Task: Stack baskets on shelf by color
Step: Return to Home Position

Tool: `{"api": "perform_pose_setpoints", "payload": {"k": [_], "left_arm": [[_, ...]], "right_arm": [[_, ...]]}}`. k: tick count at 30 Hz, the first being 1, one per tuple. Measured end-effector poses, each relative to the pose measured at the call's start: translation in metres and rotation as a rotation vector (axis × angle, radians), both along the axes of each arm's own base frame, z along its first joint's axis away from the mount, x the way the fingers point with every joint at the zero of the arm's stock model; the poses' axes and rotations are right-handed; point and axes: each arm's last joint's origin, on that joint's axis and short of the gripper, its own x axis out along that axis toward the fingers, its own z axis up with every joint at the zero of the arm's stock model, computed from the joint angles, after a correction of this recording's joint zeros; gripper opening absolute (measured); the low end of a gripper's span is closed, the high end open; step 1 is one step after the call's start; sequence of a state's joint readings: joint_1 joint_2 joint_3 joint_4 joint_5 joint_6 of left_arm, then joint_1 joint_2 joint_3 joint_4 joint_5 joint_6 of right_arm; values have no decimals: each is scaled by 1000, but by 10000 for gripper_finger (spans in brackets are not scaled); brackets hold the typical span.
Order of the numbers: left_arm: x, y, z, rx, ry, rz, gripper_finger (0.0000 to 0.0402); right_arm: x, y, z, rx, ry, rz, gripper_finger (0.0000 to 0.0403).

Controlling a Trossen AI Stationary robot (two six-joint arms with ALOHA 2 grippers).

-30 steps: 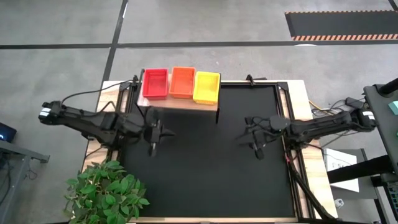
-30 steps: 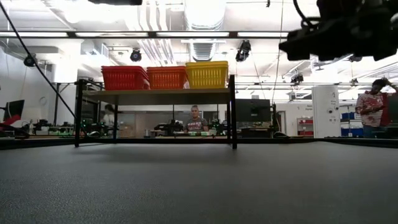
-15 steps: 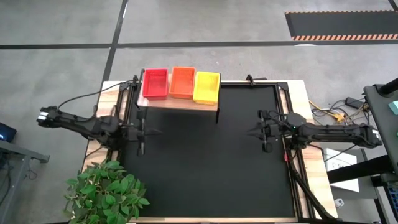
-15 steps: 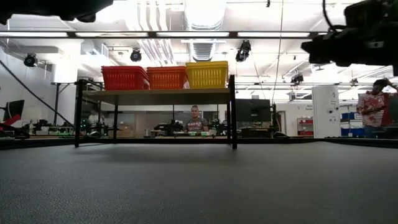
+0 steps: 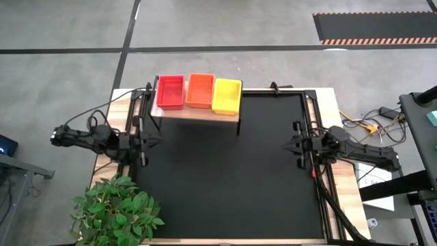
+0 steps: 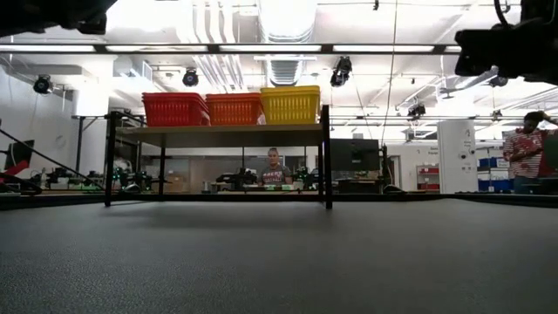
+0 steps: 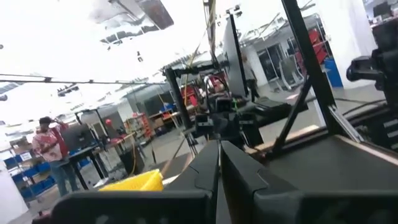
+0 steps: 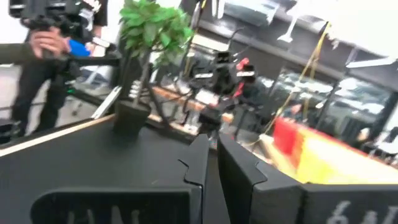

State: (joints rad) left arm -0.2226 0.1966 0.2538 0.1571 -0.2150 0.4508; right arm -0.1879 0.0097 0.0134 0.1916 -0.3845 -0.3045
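Red, orange and yellow baskets sit side by side on the shelf, counts unclear. Left gripper and right gripper, closed and empty, hover at opposite mat edges.

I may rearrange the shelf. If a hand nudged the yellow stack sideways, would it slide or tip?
Probably slides rather than tips: the yellow stack is low and wide on the shelf. Likely light, given meshed-looking plastic walls. It sits at the shelf's end, so an outward push might drop it.
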Motion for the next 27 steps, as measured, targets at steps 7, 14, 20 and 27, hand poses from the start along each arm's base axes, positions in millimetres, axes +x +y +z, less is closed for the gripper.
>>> {"api": "perform_pose_setpoints", "payload": {"k": [7, 14, 20, 27], "left_arm": [[-5, 1, -18, -31, -17, -2, 1], [-8, 3, -34, -96, -164, 13, 1], [-4, 2, -47, -98, -163, 22, 1], [3, 0, -55, -76, -73, 25, 1]], "right_arm": [[0, 2, -3, 42, 39, 75, 27], [3, 1, -5, 257, 118, 100, 27], [3, 1, -6, 271, 128, 101, 27], [3, 1, -6, 270, 128, 100, 27]]}}
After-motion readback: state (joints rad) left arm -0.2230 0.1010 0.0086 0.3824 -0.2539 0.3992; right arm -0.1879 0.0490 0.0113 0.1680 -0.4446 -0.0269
